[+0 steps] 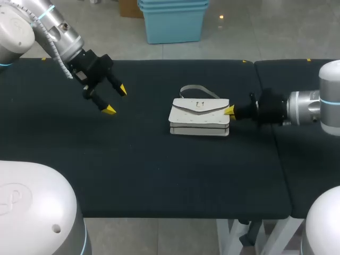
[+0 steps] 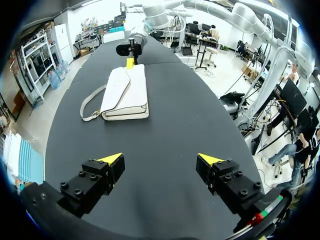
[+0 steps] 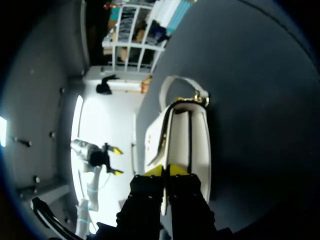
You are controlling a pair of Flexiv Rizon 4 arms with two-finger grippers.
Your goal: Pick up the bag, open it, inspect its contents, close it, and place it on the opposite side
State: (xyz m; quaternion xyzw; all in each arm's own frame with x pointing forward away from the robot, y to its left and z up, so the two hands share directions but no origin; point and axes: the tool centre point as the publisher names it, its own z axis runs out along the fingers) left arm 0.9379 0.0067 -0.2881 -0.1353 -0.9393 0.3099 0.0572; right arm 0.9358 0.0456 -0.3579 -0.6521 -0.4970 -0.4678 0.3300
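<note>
Your right end effector (image 1: 230, 111) was clamped on the near end of the bag (image 1: 199, 118), which lay mid-bench (image 1: 159, 175), long axis running arm to arm. Your left end effector (image 1: 116, 100) hung spread, well apart.

We see a broad black cloth-covered surface (image 1: 159, 170), matte and dark from near edge to far edge, a straight seam on our right, a second black cloth-covered section (image 1: 303, 164) butted just beside it, both lying level.
</note>
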